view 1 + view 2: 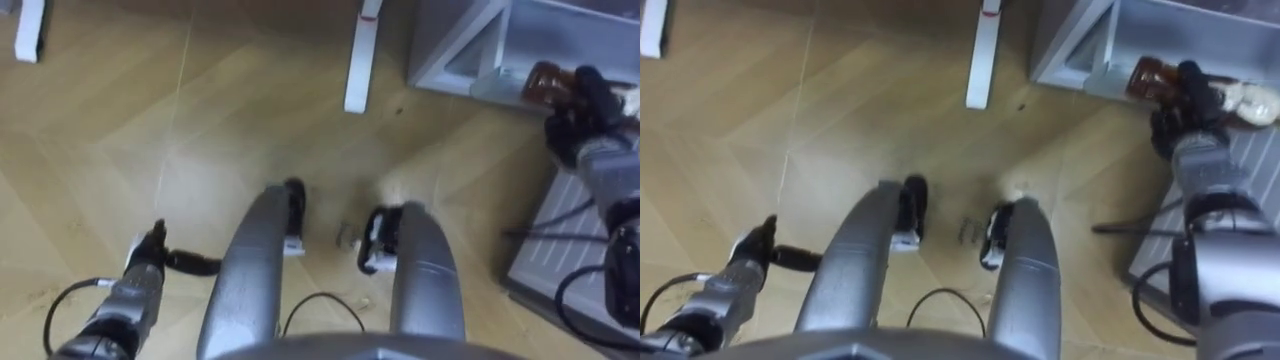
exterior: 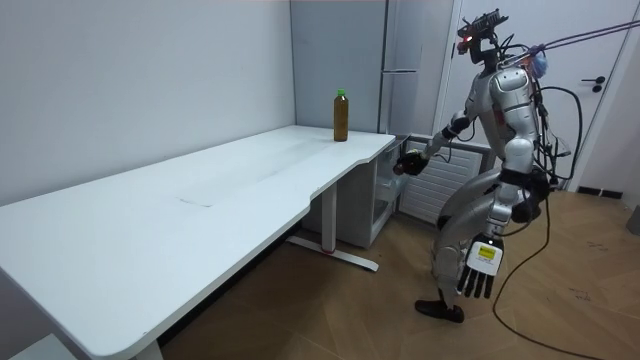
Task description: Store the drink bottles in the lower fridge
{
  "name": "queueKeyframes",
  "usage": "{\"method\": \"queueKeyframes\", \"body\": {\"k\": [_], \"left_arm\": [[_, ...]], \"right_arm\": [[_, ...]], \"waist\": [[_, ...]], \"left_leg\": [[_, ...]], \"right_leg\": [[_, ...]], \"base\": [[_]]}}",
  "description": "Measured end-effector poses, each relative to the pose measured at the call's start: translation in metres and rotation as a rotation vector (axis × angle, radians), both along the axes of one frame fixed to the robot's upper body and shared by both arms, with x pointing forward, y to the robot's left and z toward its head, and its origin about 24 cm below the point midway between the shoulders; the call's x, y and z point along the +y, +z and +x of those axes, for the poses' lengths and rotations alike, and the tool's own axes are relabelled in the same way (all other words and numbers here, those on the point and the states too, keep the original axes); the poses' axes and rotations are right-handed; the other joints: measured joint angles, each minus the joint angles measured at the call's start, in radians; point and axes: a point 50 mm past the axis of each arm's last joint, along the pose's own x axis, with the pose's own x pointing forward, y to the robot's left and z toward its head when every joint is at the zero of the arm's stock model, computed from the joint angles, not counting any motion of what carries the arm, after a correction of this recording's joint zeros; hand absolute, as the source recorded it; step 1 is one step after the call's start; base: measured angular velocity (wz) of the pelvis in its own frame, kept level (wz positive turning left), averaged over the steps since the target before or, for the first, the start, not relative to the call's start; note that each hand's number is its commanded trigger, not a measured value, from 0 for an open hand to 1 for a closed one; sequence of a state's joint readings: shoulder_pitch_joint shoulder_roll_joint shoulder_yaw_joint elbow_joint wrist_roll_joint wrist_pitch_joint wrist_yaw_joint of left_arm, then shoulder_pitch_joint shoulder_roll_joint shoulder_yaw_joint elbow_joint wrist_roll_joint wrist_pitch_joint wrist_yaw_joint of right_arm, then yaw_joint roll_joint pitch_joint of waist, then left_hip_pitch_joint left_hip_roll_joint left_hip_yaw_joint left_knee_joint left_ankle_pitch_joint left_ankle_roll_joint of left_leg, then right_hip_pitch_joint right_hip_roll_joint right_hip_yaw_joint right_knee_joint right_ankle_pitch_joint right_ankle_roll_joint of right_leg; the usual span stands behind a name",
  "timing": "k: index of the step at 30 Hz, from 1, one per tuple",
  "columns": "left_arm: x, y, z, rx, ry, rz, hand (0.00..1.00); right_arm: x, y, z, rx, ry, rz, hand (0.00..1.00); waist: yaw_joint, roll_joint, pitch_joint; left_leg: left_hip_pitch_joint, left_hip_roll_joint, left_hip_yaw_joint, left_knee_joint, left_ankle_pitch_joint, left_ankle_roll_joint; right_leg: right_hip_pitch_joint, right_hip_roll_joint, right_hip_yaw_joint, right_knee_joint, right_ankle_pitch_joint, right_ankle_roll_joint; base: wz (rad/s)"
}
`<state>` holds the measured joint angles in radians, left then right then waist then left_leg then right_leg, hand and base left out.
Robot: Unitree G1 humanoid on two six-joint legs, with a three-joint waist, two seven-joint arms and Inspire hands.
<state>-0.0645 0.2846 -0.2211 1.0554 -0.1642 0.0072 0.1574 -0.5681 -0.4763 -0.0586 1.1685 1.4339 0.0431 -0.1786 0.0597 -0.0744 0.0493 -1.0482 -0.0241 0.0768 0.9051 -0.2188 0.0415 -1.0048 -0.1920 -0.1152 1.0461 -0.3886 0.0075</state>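
Wooden floor (image 1: 200,120) lay nearest, short of the fridge (image 2: 400,60). The left hand (image 2: 480,270) hung there beside the robot's leg, on the side away from the fridge, with its fingers straight and relaxed and nothing in them.

Further on, the right hand (image 1: 580,110) reached to the mouth of the fridge's open lower compartment (image 1: 450,50). It was clenched around a brown drink bottle (image 1: 540,85), which was held tilted well above the compartment's floor and had not yet been let go.

Beyond the fridge, toward the room view's left, a second brown bottle with a green cap (image 2: 341,115) stood upright on the white surface (image 2: 200,200), at the end nearest the fridge.

Two bottles could be counted, one in hand and one waiting. By my judgement the task was about half done, with one release and one more fetch left. Whether drinks already sat inside could not be told.
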Motion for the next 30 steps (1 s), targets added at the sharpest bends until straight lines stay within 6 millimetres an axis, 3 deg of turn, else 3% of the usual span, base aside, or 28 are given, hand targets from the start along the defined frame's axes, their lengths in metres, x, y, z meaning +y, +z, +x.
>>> {"method": "queueKeyframes", "body": {"k": [8, 14, 19, 20, 21, 22, 30], "left_arm": [[-0.003, 0.0, -0.001, -0.005, -0.028, 0.012, 0.0], [0.003, 0.0, -0.012, -0.001, -0.025, 0.022, 0.0], [0.004, -0.001, -0.016, 0.012, -0.023, 0.024, 0.0], [0.005, -0.001, -0.016, 0.013, -0.022, 0.026, 0.0], [0.005, -0.001, -0.017, 0.013, -0.022, 0.026, 0.0], [0.005, -0.001, -0.017, 0.014, -0.022, 0.026, 0.0], [0.003, 0.001, -0.014, 0.001, -0.032, 0.02, 0.0]], "right_arm": [[-0.004, 0.029, 0.02, -0.043, -0.005, -0.044, 1.0], [-0.021, 0.051, 0.021, -0.053, -0.055, -0.097, 1.0], [-0.021, 0.053, 0.022, -0.031, -0.069, -0.097, 1.0], [-0.021, 0.054, 0.023, -0.03, -0.07, -0.097, 0.76], [-0.02, 0.056, 0.024, -0.032, -0.072, -0.097, 0.34], [-0.02, 0.057, 0.025, -0.033, -0.073, -0.096, 0.0], [-0.018, 0.057, 0.026, -0.039, -0.083, -0.078, 0.0]], "waist": [[-0.004, -0.001, -0.0004], [-0.004, -0.002, -0.0006], [-0.002, -0.004, -0.0008], [-0.003, -0.004, -0.0007], [-0.003, -0.004, -0.0009], [-0.004, -0.004, -0.0008], [-0.001, -0.004, -0.0012]], "left_leg": [[-0.043, 0.011, -0.002, 0.038, -0.011, 0.005], [-0.048, 0.01, 0.005, 0.071, -0.032, 0.009], [-0.048, 0.01, 0.02, 0.086, -0.042, 0.011], [-0.048, 0.011, 0.021, 0.089, -0.044, 0.01], [-0.048, 0.012, 0.021, 0.089, -0.045, 0.01], [-0.047, 0.012, 0.021, 0.089, -0.045, 0.01], [-0.046, 0.012, 0.022, 0.089, -0.046, 0.009]], "right_leg": [[-0.029, -0.001, -0.013, 0.024, -0.005, 0.001], [-0.033, -0.015, -0.012, 0.056, -0.026, 0.0], [-0.047, -0.018, 0.007, 0.081, -0.036, 0.001], [-0.047, -0.019, 0.007, 0.085, -0.04, -0.001], [-0.047, -0.019, 0.006, 0.086, -0.043, -0.005], [-0.047, -0.019, 0.006, 0.086, -0.044, -0.006], [-0.046, -0.019, 0.006, 0.086, -0.043, -0.003]], "base": [[0.0], [0.0], [-0.03], [0.0], [0.0], [0.0], [0.0]]}}
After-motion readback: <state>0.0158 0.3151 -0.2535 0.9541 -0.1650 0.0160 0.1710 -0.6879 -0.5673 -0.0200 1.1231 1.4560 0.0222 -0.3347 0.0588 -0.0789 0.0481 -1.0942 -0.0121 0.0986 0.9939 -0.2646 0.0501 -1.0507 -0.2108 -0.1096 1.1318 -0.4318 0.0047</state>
